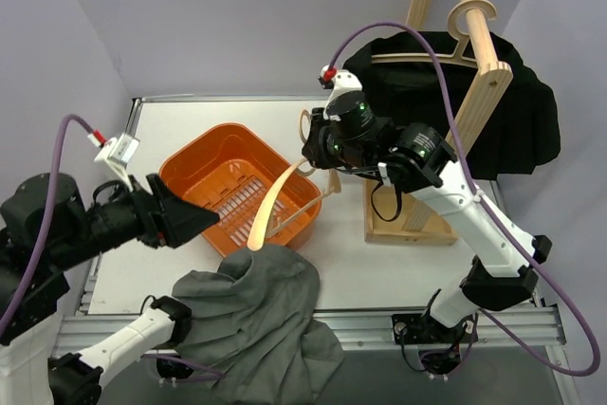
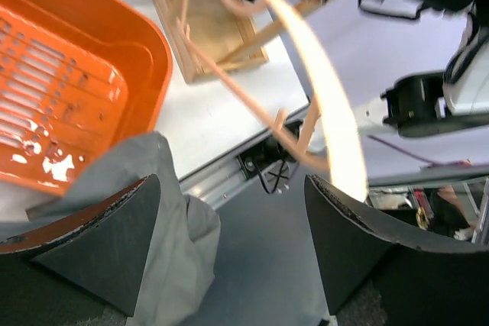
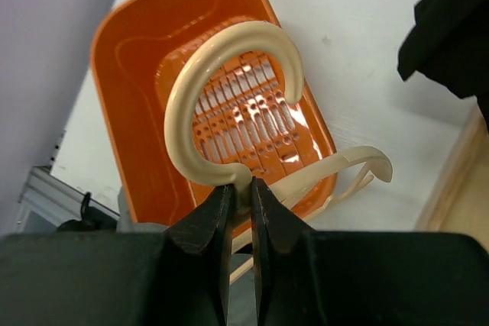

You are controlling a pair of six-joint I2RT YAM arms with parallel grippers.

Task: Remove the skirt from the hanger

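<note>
Grey skirt [image 1: 261, 315] heaped at the table [image 1: 398, 263] near edge.
My right gripper [image 3: 241, 192] pinches the hanger [image 3: 183, 104] by its hook over the orange basket [image 3: 107, 43]; my left gripper [image 2: 231, 181] is spread wide, empty.

hanger [image 2: 328, 120] blurred up close, lower end hidden — behind left gripper's finger
</note>
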